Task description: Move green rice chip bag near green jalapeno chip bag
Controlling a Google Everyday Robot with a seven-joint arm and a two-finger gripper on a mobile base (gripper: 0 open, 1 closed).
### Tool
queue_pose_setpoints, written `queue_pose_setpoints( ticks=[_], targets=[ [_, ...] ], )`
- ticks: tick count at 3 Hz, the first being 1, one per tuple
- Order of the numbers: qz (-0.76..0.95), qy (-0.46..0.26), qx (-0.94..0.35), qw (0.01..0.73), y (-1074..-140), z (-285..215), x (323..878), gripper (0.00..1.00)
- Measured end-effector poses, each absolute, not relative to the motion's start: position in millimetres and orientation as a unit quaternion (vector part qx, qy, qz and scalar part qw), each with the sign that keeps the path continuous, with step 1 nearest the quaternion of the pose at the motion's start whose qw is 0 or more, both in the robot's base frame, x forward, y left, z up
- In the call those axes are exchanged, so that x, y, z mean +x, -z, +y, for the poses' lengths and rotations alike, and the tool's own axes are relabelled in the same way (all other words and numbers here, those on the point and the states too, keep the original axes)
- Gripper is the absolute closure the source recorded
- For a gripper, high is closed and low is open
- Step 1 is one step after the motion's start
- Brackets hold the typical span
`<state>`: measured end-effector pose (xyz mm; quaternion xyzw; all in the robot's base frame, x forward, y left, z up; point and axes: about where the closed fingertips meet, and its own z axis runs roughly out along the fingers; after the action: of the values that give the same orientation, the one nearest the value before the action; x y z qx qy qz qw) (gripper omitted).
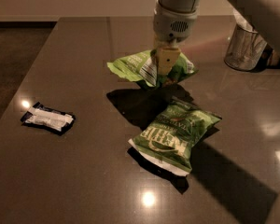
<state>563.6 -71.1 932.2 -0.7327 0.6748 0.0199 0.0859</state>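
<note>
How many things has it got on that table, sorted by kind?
Green chip bags: 2, the green rice chip bag held by the gripper above the table, and the green jalapeno chip bag
Dark wrapped packet: 1
Metal cup: 1
Total: 4

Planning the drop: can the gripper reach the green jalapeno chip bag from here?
Probably yes. The gripper, holding the green rice chip bag aloft, hangs just behind the green jalapeno chip bag; only bare table lies between.
</note>
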Motion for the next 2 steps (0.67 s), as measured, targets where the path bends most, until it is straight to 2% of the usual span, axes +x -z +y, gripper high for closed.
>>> queue_pose_setpoints(
  ticks=[1,2],
  targets=[
    [0.696,-0.014,-0.712,0.092,-930.2,-94.2,556.1,0.38],
    [0.694,-0.011,-0.713,0.102,-930.7,-89.9,561.6,0.15]
  ],
)
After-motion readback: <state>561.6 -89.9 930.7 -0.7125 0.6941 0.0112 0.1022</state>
